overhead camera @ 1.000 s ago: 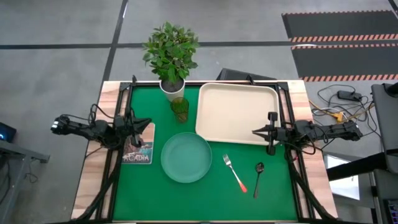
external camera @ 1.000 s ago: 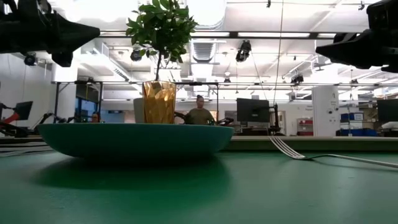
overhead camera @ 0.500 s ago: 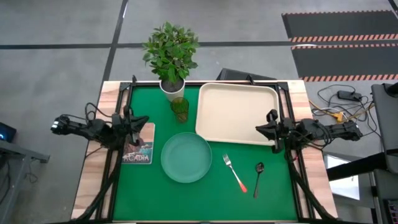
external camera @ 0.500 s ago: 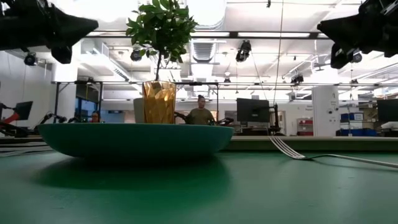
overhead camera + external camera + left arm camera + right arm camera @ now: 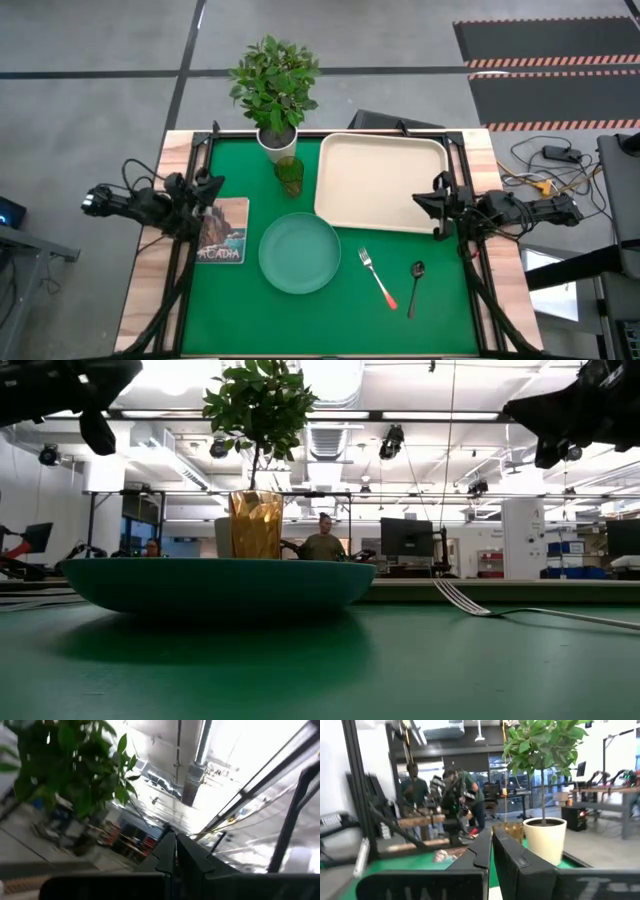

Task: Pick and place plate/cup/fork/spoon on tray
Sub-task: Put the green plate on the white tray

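The pale teal plate rests flat on the green mat, and it also shows in the low view. The tinted cup stands upright by the white plant pot. The red-handled fork and the dark spoon lie on the mat near the right front. The cream tray lies at the far right. My left gripper is shut and empty at the mat's left edge. My right gripper is shut and empty over the tray's right rim.
A potted plant stands at the far edge behind the cup. A picture card lies on the mat by the left arm. Black frame posts stand at the mat's corners. People show in the room beyond the table.
My left gripper has drawn back toward the table's left edge and tipped upward. My right gripper has turned about its wrist and drawn back a little toward the right edge. The plate, cup, fork, spoon and tray have stayed where they were.
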### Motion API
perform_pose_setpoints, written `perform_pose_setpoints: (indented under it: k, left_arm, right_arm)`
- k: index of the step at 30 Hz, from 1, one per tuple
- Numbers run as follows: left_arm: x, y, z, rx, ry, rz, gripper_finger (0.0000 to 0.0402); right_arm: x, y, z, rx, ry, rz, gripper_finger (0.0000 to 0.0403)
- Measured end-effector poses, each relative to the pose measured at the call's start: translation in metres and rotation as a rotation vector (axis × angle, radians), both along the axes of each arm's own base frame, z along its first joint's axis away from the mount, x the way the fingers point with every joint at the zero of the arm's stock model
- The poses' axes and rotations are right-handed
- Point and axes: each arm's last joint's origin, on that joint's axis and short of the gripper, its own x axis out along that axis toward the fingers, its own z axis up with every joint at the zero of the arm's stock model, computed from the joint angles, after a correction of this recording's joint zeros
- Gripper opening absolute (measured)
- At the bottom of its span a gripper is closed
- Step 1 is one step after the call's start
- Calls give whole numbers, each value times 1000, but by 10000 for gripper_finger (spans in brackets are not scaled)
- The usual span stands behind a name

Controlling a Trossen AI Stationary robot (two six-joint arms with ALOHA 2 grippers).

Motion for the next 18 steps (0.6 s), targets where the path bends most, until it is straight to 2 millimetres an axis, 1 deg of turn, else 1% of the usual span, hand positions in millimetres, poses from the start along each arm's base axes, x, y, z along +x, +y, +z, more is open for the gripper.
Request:
perform_pose_setpoints:
  k: [4, 8, 11, 15, 18]
  left_arm:
    - [7, -2, -2, -46, 29, -54, 0]
    - [19, -5, 1, -93, 93, -88, 0]
    - [32, -9, 9, -113, 147, -101, 0]
    - [52, -14, 27, -160, 184, -130, 0]
    - [73, -24, 38, -200, 225, -179, 0]
  right_arm:
    - [-2, 1, 6, 51, -69, 38, 9]
    - [-3, 3, 10, 43, -119, 131, 9]
    - [-4, 4, 14, 35, -161, 154, 9]
    - [-6, 3, 17, 15, -194, 147, 9]
    - [-8, 3, 22, 10, -255, 156, 9]
